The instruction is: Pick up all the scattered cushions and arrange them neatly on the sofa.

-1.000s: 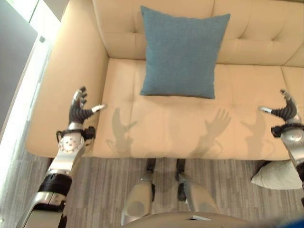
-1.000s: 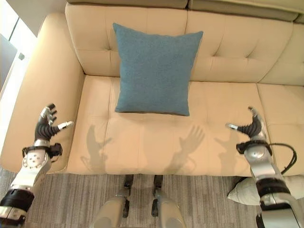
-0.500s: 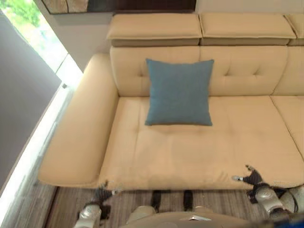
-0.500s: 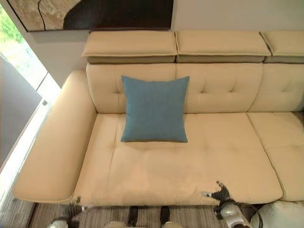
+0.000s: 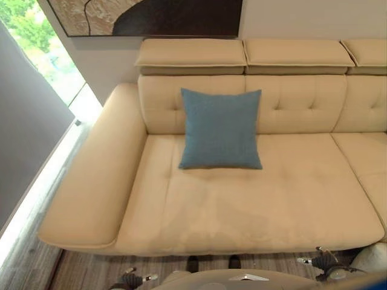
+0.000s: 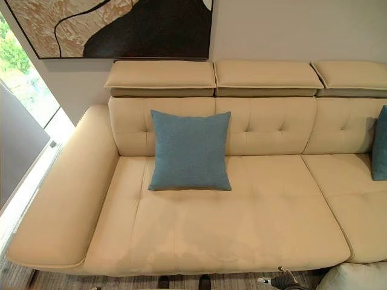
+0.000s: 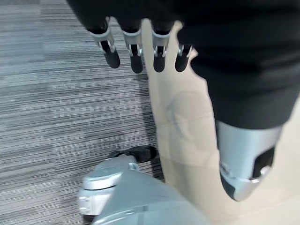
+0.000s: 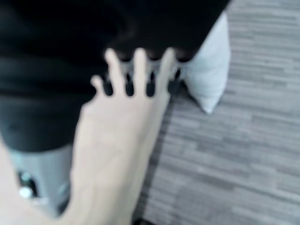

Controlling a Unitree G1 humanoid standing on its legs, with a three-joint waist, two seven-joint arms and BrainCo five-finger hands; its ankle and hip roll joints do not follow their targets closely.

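**One cushion placed, a pale one waiting on the floor**

A blue cushion stands upright against the backrest of the cream sofa, near the middle of the head views. A second blue cushion shows at the right edge of the right eye view, also on the sofa. A pale cushion lies on the grey striped floor in the lower right corner, just beside the sofa's front edge.

Both hands sit low along the bottom edge. The left hand has its fingers straight and spread, empty, above the floor by the sofa front. The right hand is near the pale cushion; its own wrist view shows fingers extended with nothing held.

The next step is probably a reach for the pale cushion. The risk is that it lies at the very edge of the head views, so the right hand may close on a corner alone, letting the soft cushion sag and slip, or push it further under the sofa edge.
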